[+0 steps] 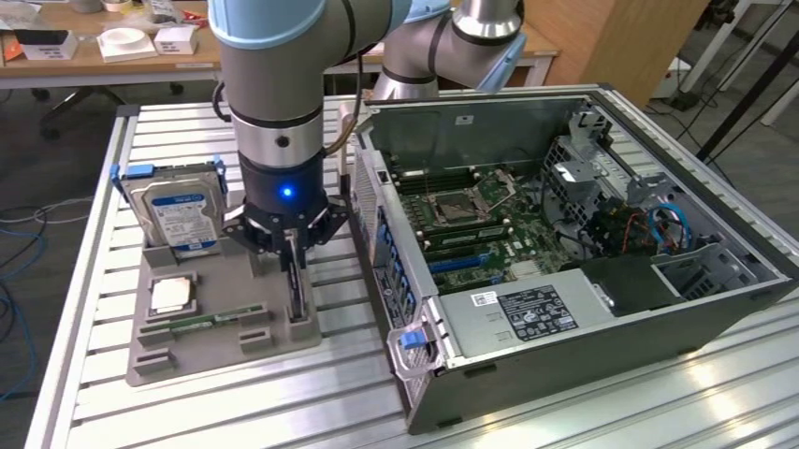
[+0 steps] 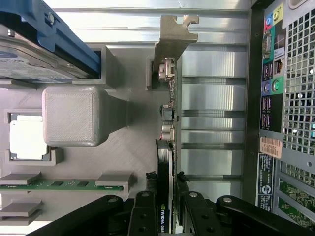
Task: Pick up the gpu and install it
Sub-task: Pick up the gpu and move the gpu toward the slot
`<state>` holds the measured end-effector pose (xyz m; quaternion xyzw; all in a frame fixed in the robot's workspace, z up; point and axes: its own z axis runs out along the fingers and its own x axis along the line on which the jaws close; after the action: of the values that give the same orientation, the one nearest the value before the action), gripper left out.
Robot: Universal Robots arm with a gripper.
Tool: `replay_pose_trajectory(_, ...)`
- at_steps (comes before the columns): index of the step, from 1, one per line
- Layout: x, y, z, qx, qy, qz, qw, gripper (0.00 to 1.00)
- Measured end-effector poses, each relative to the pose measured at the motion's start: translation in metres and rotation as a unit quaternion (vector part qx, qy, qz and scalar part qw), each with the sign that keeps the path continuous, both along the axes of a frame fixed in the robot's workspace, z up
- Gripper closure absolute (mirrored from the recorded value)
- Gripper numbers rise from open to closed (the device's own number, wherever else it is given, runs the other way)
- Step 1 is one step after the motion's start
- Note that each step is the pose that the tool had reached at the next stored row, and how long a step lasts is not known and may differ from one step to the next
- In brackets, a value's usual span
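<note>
The gpu (image 1: 297,285) stands on edge in a slot of the grey holder tray (image 1: 212,351), on the side nearest the computer case (image 1: 600,309). In the wrist view the gpu (image 2: 170,115) is a thin dark board seen edge-on, with its silvery bracket (image 2: 173,42) at the far end. My gripper (image 1: 296,245) hangs straight down over the card. Its black fingers (image 2: 145,199) press on both faces of the board's near edge, so my gripper (image 2: 166,186) is shut on the card. The card still sits in its slot.
The tray also carries a hard drive (image 1: 181,215) in a blue frame, a square processor (image 1: 171,295) and a green memory stick (image 1: 206,323). The open case shows its motherboard (image 1: 481,220) and blue slots (image 1: 469,262). The case's rear panel (image 2: 290,98) is close beside the card.
</note>
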<state>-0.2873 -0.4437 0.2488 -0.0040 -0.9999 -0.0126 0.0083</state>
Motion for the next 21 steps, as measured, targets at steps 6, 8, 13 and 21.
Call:
replay_pose_trajectory(6, 0.0, 0.0, 0.0001, -0.0004, 0.0001, 0.0, 1.0, 0.74)
replay_pose_trajectory(8, 0.0, 0.0, 0.0001, -0.0004, 0.0001, 0.0, 1.0, 0.74)
replay_pose_trajectory(13, 0.0, 0.0, 0.001, -0.0007, 0.0002, 0.0, 1.0, 0.74)
replay_pose_trajectory(21, 0.0, 0.0, 0.0123, -0.0006, 0.0001, 0.0, 1.0, 0.74)
